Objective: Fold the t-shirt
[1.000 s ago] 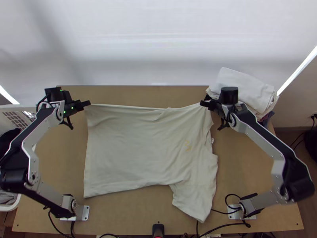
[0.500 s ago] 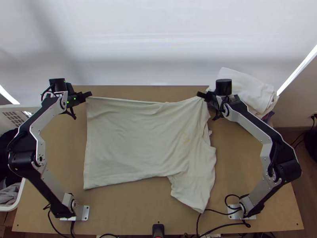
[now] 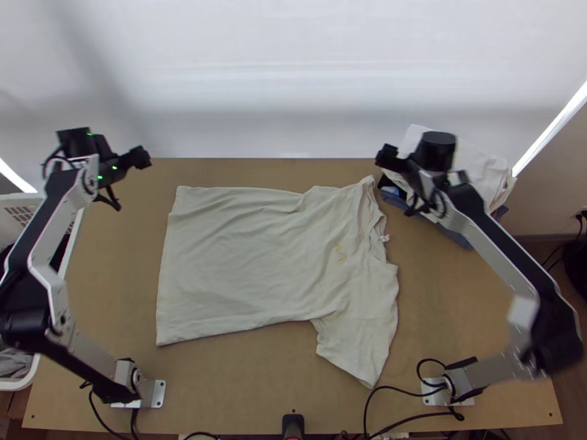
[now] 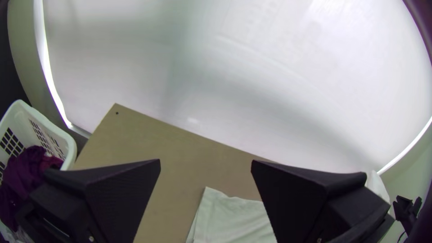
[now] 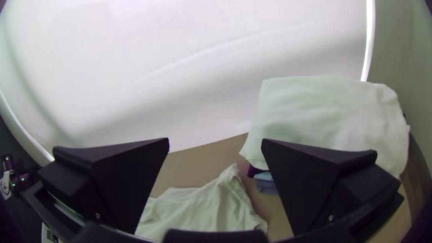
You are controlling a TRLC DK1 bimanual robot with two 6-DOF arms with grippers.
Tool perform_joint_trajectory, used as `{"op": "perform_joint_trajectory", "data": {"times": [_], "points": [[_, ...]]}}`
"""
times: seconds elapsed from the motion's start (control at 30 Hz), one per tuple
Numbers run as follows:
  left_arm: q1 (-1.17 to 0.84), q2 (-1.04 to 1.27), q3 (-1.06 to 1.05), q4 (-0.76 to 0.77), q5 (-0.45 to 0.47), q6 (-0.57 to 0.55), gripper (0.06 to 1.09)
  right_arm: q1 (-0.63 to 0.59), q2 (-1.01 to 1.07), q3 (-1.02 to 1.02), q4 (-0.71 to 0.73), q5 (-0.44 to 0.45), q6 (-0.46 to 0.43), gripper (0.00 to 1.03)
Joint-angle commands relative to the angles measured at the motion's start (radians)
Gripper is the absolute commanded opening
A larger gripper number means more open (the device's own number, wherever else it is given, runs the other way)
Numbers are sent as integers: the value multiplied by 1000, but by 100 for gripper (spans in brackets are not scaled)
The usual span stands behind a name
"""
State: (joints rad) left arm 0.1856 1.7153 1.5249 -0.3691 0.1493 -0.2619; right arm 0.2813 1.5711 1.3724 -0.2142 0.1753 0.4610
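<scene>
Bare brown wooden table (image 3: 220,389) runs all along the near side of the spread cream cotton t-shirt (image 3: 242,257), wide room for a gripper to pass! Far right corner's blocked, though, by the stack of folded white cloth (image 3: 480,165), and the white plastic laundry basket (image 3: 67,242) crowds the left edge.

And here are both arms, reaching far out from their bases! The left arm (image 3: 45,273) bends its elbow outward, its gripper (image 3: 139,156) pointing inward, black fingers (image 4: 119,193) spread wide. Over on the other side, the right arm (image 3: 504,251) angles in from its own outflung elbow, and its gripper (image 3: 387,155) faces inward too, fingers (image 5: 130,180) wide apart, the two grippers well apart.
</scene>
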Motion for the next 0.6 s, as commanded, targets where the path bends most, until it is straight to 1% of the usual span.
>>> {"op": "perform_joint_trajectory", "data": {"times": [0.0, 0.1, 0.2, 0.3, 0.33, 0.37, 0.47, 0.5, 0.57], "points": [[5, -148, -31, -57, 41, 6, 105, 10, -145, -30, -145, 10, 73, 96], [0, -232, -60, -157, 81, 41, 105, 9, -229, -49, -333, -5, 171, 96], [-3, -283, -117, -243, 88, 52, 105, 7, -295, -102, -442, -56, 183, 96], [-2, -321, -193, -272, 90, 53, 105, 6, -345, -165, -531, -112, 177, 93], [2, -336, -216, -272, 90, 53, 105, -1, -356, -194, -565, -148, 185, 93], [3, -350, -238, -272, 90, 52, 105, -8, -361, -220, -613, -206, 212, 93], [2, -399, -281, -272, 90, 52, 105, -33, -365, -279, -741, -341, 275, 93], [2, -414, -292, -272, 90, 52, 105, -33, -375, -306, -764, -366, 277, 93], [0, -441, -305, -272, 90, 52, 105, -33, -395, -372, -791, -381, 275, 93]]}}
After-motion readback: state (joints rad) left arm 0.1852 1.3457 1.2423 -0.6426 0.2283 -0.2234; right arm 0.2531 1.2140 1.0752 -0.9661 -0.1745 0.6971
